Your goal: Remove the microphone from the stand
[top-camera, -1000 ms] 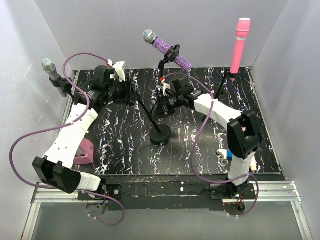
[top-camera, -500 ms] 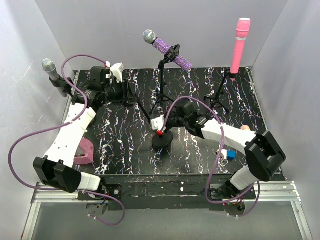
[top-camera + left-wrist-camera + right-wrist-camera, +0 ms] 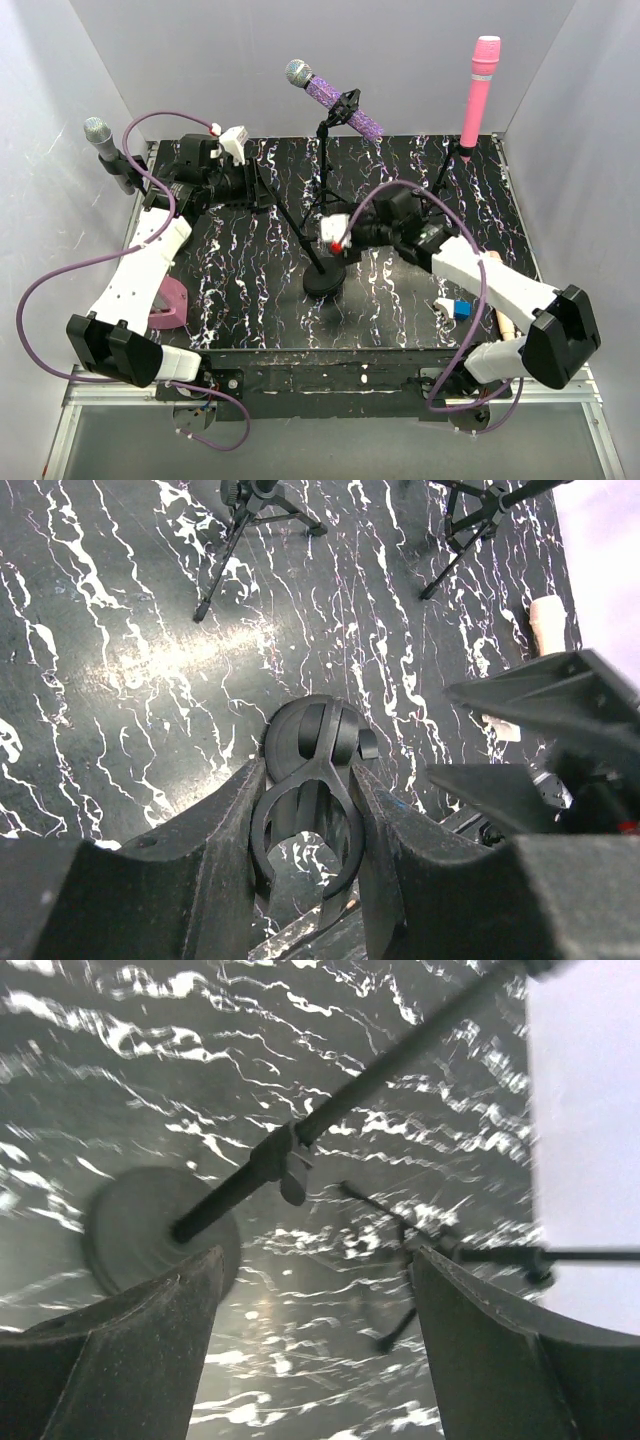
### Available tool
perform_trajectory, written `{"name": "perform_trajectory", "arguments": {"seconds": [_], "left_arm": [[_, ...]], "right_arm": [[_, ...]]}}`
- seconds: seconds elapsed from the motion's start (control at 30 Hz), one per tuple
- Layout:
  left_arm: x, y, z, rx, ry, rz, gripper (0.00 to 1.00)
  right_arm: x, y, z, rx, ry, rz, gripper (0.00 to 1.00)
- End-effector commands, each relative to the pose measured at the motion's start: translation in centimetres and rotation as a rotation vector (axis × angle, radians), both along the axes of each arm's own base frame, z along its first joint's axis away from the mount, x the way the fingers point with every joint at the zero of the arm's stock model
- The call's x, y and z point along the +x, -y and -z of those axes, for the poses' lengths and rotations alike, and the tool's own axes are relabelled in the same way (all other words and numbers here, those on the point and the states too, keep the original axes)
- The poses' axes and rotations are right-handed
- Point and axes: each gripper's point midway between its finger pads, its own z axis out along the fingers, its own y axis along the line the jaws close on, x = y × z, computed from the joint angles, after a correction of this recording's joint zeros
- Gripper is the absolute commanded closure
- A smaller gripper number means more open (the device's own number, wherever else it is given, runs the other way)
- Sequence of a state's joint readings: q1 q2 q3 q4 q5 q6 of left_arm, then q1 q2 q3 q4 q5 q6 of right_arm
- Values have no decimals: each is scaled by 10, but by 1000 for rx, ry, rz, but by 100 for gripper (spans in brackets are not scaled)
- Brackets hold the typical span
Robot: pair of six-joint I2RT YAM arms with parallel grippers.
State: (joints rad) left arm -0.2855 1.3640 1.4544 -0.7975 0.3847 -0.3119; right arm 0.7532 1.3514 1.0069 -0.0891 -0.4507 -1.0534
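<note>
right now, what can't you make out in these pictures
- Left gripper: in the top view its fingertips show at the top of the stand, but their grip is hard to make out. Only the left wrist view shows it shut on the stand clip.
- Top view: the grey microphone has its lower end behind the left arm's cable.
- Top view: the blue object is too small to identify.
- Right wrist view: blurred, so the round base lacks detail.

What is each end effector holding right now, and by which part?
The left end effector is clamped on the ring-shaped clip at the top of the round-based stand. The right end effector is open and holds nothing.
</note>
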Motion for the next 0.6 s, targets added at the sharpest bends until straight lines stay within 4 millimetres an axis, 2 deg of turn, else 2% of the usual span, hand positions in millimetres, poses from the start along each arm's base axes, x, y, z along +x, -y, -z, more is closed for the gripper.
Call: {"name": "perform_trajectory", "arguments": {"seconds": [0.0,0.13,0.2,0.37,0.57], "left_arm": [[-16,11,-18,-72,25,49,100],[-21,9,-17,-71,34,50,100],[-23,8,-18,-69,47,51,100],[-25,8,-10,-56,48,69,100],[-25,11,-6,-63,33,86,100]], "right_arm": [[-32,20,-17,65,-704,295,18],[-46,11,-20,75,-1234,434,23],[-48,5,-21,101,-1423,455,25],[-49,-9,-23,81,-1573,415,27],[-36,-23,-16,77,-1664,423,34]]}}
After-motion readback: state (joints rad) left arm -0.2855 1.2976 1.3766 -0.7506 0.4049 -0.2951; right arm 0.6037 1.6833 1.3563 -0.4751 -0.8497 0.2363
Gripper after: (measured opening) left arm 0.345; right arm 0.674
